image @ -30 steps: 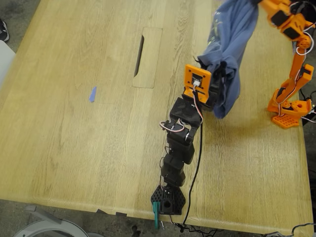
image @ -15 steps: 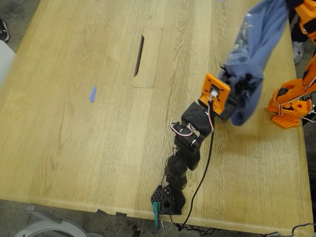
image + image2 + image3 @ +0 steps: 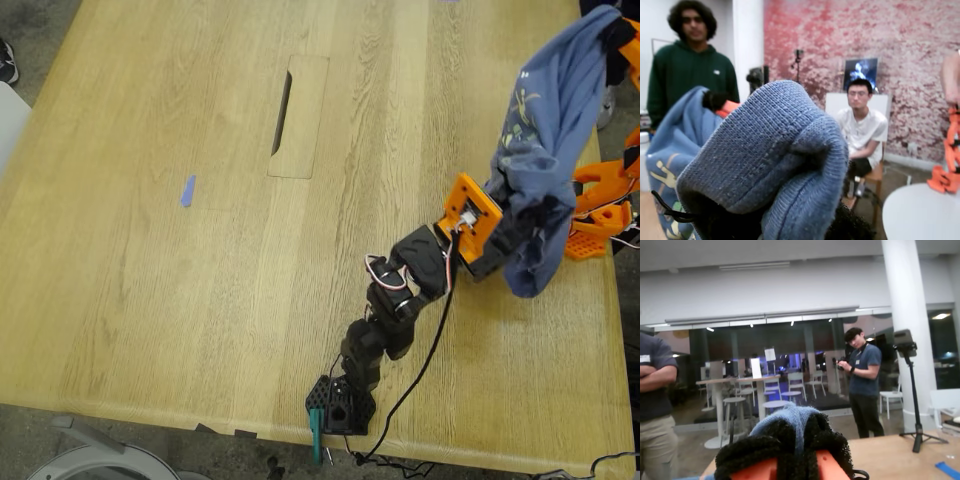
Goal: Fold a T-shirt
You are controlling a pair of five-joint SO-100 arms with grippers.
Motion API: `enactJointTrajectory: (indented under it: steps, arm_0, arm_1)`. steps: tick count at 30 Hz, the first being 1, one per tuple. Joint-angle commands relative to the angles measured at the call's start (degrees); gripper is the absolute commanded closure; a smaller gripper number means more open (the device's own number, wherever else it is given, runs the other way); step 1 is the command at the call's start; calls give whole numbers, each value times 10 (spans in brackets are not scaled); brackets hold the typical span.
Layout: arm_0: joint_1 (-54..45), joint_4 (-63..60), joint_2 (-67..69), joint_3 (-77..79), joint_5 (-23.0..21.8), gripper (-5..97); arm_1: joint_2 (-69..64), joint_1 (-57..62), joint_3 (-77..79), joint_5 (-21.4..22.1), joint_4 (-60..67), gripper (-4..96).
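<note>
T-shirt (image 3: 545, 130): held clear of the worktop (image 3: 200, 280), strung between two arms over the worktop's edge at the exterior view's right; the lower end hangs as a loose bunched lobe.
My first gripper (image 3: 770, 210): clenched on a thick rolled wad of the T-shirt that fills the first wrist view; going by that wad, it rides the dark arm with the orange wrist.
My second gripper (image 3: 795, 432): pads pinched on a narrow ridge of the blue cloth, which stands up between them.
Material, judged: soft, light, limp knit; it sags under its own weight, holds no shape and should not slip from padded jaws. Not fragile, though a bunched hold hides its edges.
Printed side: the green-and-yellow figure shows on the upper span in the exterior view.
Hold points, judged: both present holds are on wads, not edges; folding wants the cloth laid flat on the worktop, then taken at shoulder seams or hem corners.
Blue tape scrap (image 3: 187, 190): on the worktop, well apart from the T-shirt.
</note>
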Motion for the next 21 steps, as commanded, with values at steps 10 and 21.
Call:
enactJointTrajectory:
  steps: [10, 21]
  arm_0:
    - [-207, 294, -62, -97, -67, 920]
    - [-405, 337, -54, 42, -66, 920]
  arm_1:
    - [50, -63, 252, 17, -21, 912]
    - [61, -41, 425, 30, -33, 912]
